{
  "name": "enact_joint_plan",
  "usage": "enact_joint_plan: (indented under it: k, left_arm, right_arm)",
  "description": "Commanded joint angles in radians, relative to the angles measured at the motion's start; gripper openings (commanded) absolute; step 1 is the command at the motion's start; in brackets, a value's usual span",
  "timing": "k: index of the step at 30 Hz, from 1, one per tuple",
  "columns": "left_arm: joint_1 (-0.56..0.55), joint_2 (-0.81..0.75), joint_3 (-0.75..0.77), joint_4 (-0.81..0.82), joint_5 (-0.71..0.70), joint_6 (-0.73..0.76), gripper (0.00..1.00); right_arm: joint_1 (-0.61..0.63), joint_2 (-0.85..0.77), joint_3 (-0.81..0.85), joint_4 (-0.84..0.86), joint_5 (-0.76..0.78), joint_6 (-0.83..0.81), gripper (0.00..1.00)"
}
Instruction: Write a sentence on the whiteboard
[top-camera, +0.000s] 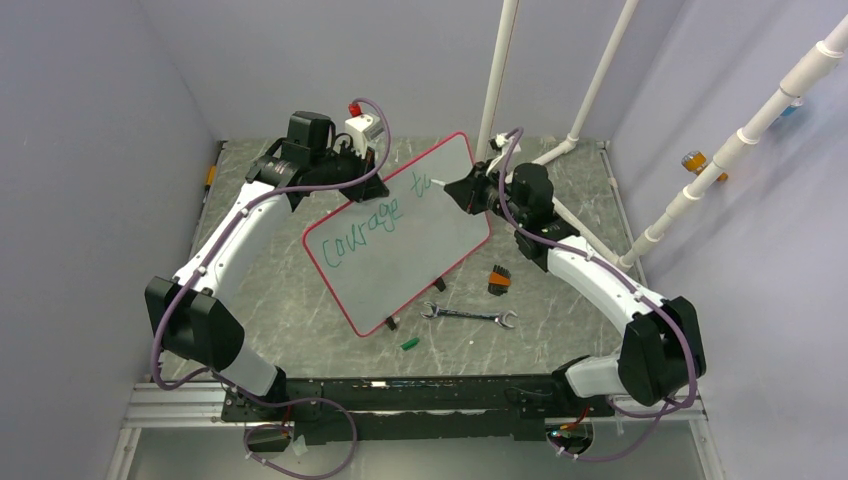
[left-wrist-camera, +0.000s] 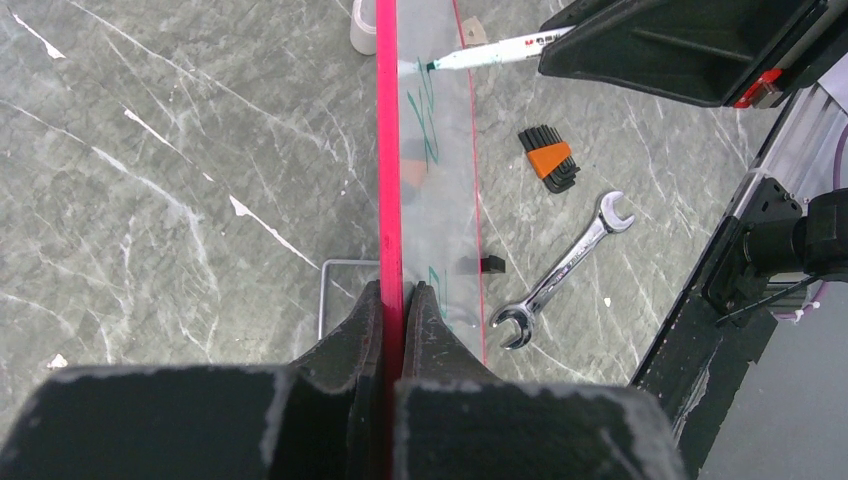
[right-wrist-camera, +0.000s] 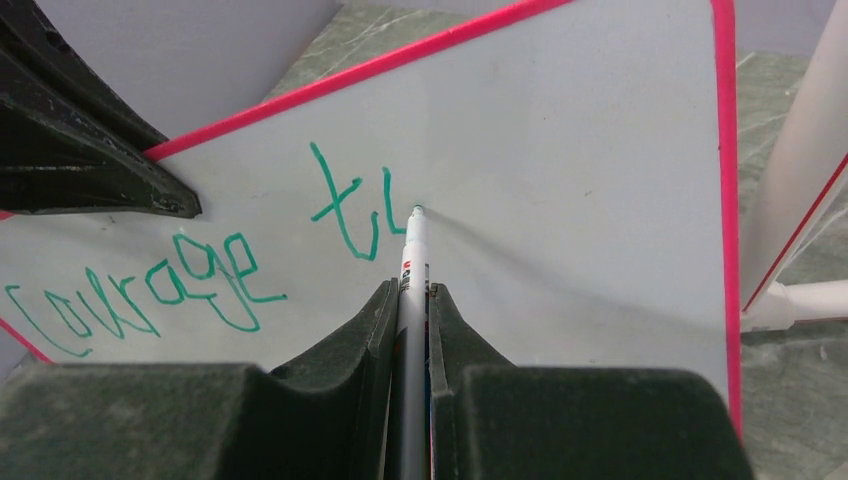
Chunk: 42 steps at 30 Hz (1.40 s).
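The large white rectangular whiteboard with a thin red rim (top-camera: 430, 240) slants over the grey marbled table (top-camera: 280, 300), its far rim pinched by the left tool (left-wrist-camera: 392, 292). The green handwritten sentence (top-camera: 366, 226) reads "Courage t" plus one further stroke, so by my judgement most remains. The right tool (right-wrist-camera: 412, 292) clamps a white marker (right-wrist-camera: 412, 250), its tip on the board.

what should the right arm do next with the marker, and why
Probably curl the marker tip round to close the half-drawn "o". The writing reads "courage t" plus an open curve, the tip sits on the whiteboard beside it, and the left gripper clamps the rim.
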Motion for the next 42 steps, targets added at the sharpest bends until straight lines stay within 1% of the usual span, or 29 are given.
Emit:
enact_joint_plan:
  k: [1, 5, 19, 30, 42]
  left_arm:
    - [-0.014, -0.006, -0.025, -0.060, -0.072, 0.114, 0.00]
    - [-0.015, -0.009, -0.025, -0.058, -0.067, 0.111, 0.00]
    - [-0.019, -0.013, -0.030, -0.045, -0.079, 0.097, 0.00]
    - [-0.019, -0.026, -0.038, -0.034, -0.127, 0.084, 0.00]
    - [-0.019, -0.039, -0.051, -0.023, -0.159, 0.070, 0.00]
  right_arm:
    - [-0.002, 0.025, 0.076, 0.024, 0.019, -0.018, 0.00]
    - [-0.004, 0.037, 0.103, 0.024, 0.001, -0.012, 0.00]
    - [-0.001, 0.046, 0.088, 0.019, -0.089, 0.002, 0.00]
    - [-0.001, -0.084, 0.034, -0.036, -0.090, 0.010, 0.00]
    - [0.020, -0.190, -0.090, -0.051, -0.131, 0.047, 0.00]
